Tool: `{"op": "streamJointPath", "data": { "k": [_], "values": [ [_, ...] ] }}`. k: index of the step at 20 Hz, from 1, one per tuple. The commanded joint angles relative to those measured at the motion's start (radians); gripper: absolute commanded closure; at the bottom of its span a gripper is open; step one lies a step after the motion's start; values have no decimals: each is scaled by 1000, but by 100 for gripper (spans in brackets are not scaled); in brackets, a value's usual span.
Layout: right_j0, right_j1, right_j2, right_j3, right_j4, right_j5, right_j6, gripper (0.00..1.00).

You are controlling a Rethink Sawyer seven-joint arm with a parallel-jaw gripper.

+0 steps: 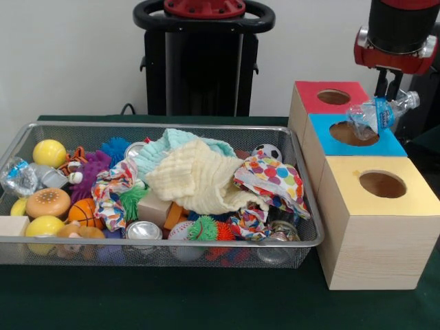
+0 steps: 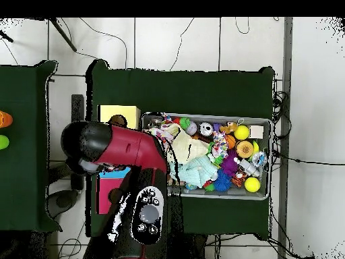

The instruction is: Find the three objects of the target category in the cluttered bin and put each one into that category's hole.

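While the gripper (image 1: 389,93) pinches a crushed bottle (image 1: 380,113) by its upper end, the bottle hangs tilted over the blue box (image 1: 392,146), its low end at the hole.

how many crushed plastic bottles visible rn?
2. One plastic bottle hangs from the gripper over the blue box's hole. Another bottle lies at the bin's left end. More may hide under the cloths.
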Motion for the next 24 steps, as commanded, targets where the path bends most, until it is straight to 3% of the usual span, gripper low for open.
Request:
{"op": "streamJointPath", "data": {
  "k": [1, 7, 14, 24],
  "values": [
    [-34, 4, 63, 157, 68, -164, 175, 100],
    [-49, -13, 81, 214, 80, -229, 125, 100],
    [-133, -42, 150, 303, 108, -300, 23, 100],
    [-206, -9, 196, 282, 56, -339, 15, 100]
  ]
}}
